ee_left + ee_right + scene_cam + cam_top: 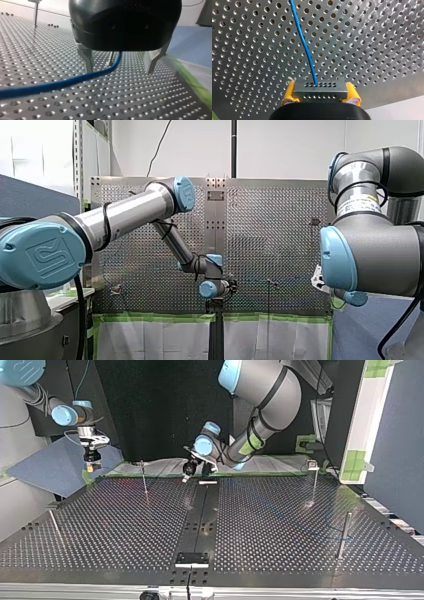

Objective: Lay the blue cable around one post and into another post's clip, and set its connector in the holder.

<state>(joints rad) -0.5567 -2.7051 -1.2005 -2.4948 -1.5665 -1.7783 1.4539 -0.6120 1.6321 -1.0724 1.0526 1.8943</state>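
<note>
Setting: a perforated table (pixel 125 525) with four thin upright posts on it.
Posts, top view: a near right post (pixel 344 535), a far right post (pixel 314 482) with a small block on its top, a far left post (pixel 144 477) and a near left post (pixel 54 522).
Near edge, top view: a small black plate (pixel 191 559) sits at the middle of the table's near side.
My left gripper (pixel 119 71): black, with two metal fingers (pixel 87 60). It hangs low over the table at the far middle in the top view. Its fingers stand wide apart and clamp nothing.
Blue cable (pixel 62 85): in the left wrist view it lies along the table and passes between my left gripper's spread fingers, close to one of them. I cannot tell whether it touches that finger.
My right gripper (pixel 91 466): held above the table's far left corner in the top view, well apart from my left gripper.
Right fingers: the yellow pads (pixel 287 95) are closed on both sides of the connector.
Connector (pixel 320 87): a grey metal block with rows of small holes, held in my right gripper, off the table.
Cable at the connector: in the right wrist view the blue cable leaves the middle of the connector's face and runs ahead of the gripper across the perforated surface.
</note>
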